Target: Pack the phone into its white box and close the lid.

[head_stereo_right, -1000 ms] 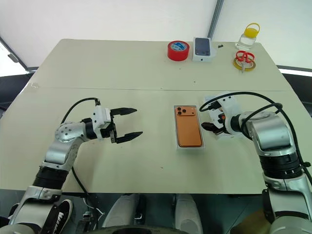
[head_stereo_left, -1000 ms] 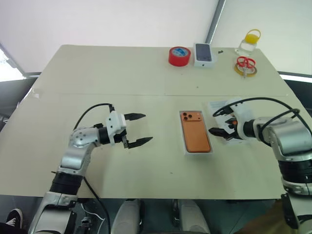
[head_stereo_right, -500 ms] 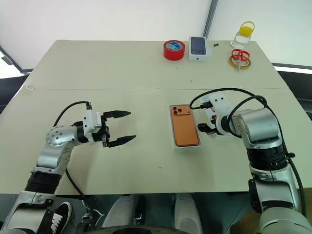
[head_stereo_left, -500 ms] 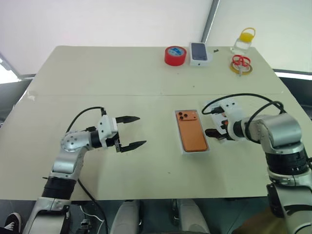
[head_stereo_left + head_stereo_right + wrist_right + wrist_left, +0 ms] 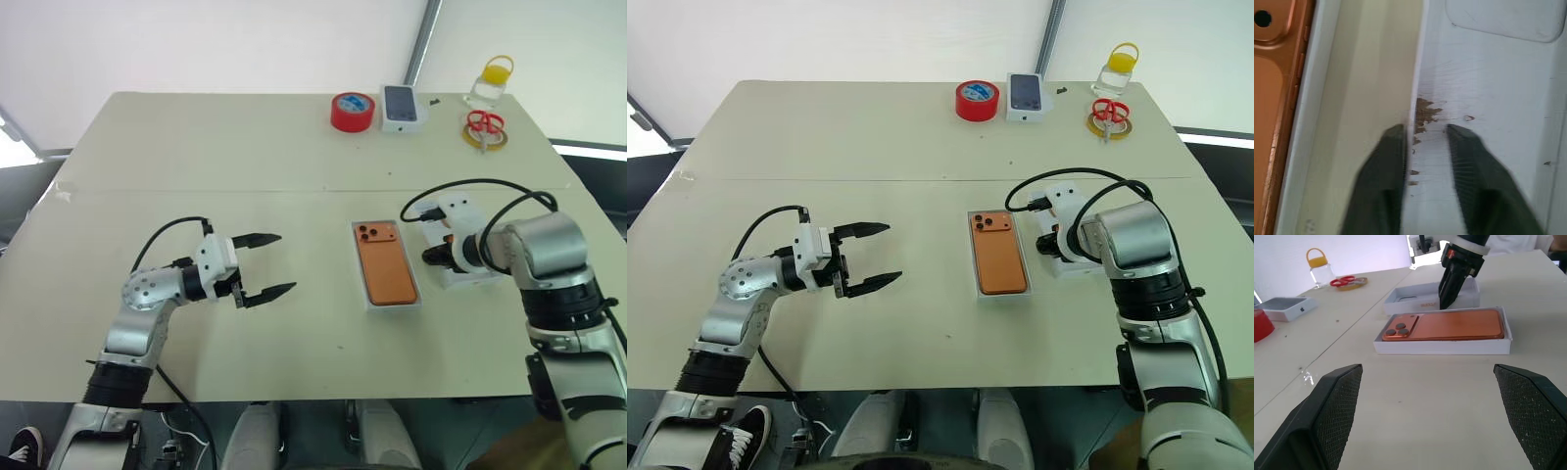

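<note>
Left wrist view shows the orange slim phone [image 5: 1449,324] already lying in the shallow white cardboard box [image 5: 1442,345] on the counter [image 5: 245,147]. The white cardboard lid [image 5: 1415,296] lies beside it, its near wall between the right gripper's closing fingers; the left gripper [image 5: 263,265] hangs apart. Closing remains.

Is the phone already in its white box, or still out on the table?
In. The phone lies flat, back up, inside the white box, whose low walls frame it all round.
</note>
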`<action>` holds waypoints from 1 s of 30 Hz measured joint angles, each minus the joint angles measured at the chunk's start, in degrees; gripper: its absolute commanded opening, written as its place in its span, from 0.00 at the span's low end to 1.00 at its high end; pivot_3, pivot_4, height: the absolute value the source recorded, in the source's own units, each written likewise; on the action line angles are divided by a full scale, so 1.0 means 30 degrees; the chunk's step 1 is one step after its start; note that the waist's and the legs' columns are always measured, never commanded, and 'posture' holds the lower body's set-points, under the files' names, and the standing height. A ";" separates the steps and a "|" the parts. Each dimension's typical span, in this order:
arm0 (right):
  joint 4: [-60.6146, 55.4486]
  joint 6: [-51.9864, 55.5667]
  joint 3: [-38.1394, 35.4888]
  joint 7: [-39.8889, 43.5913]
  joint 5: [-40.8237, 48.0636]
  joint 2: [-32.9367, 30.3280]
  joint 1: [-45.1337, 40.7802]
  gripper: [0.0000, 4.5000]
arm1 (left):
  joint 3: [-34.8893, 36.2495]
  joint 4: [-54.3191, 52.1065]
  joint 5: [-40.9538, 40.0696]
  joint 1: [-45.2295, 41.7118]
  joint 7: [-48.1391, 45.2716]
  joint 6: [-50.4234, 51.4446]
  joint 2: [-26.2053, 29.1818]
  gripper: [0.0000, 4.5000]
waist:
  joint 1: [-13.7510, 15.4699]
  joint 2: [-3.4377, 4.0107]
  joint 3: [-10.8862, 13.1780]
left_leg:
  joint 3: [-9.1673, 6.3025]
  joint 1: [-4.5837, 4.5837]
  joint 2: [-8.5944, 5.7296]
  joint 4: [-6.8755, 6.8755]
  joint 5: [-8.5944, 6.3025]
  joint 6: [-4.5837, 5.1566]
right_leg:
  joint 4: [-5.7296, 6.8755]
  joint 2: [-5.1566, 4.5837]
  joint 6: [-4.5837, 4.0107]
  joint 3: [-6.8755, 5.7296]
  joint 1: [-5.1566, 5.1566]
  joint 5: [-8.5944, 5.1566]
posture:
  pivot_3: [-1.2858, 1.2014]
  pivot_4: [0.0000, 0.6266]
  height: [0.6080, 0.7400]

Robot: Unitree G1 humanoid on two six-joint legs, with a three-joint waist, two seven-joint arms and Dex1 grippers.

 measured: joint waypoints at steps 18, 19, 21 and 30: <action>0.0267 -0.3213 -0.5608 -0.0768 0.0876 0.3835 -0.0919 0.02 | -0.0024 -0.0164 0.0014 0.0010 0.0598 0.0696 -0.0223 1.00 | -0.0029 0.0019 0.0009 | 0.0003 0.0001 0.0020 -0.0012 0.0000 0.0000 | 0.0010 0.0031 0.0020 0.0003 -0.0007 0.0011 | 0.52 0.24 0.99; -0.0354 -0.4389 -0.5429 -0.0185 0.1177 0.3816 -0.0650 0.00 | -0.0026 -0.0125 0.0018 -0.0054 0.0758 0.0840 -0.0347 0.95 | -0.0041 0.0032 0.0016 | 0.0003 0.0000 0.0023 -0.0015 0.0000 0.0000 | 0.0008 0.0034 0.0021 0.0003 -0.0010 0.0011 | 0.52 0.24 0.99; -0.1731 -0.5258 -0.7018 0.0178 0.2522 0.5991 -0.0727 0.00 | 0.0055 -0.0137 -0.0436 -0.0063 0.0965 0.1805 -0.0389 0.81 | -0.0127 0.0029 0.0015 | -0.0004 0.0005 0.0052 -0.0018 -0.0001 0.0001 | 0.0020 0.0062 0.0029 0.0002 -0.0006 0.0013 | 0.52 0.24 0.99; -0.5605 -0.1227 -1.2510 0.0199 1.0982 1.3415 0.0269 0.00 | 0.0011 -0.0287 -0.0836 -0.0736 0.2351 0.3336 -0.1473 0.02 | -0.0246 0.0045 0.0020 | -0.0037 0.0006 0.0109 -0.0028 -0.0001 -0.0002 | 0.0045 0.0110 -0.0003 -0.0001 -0.0011 0.0028 | 0.52 0.24 0.99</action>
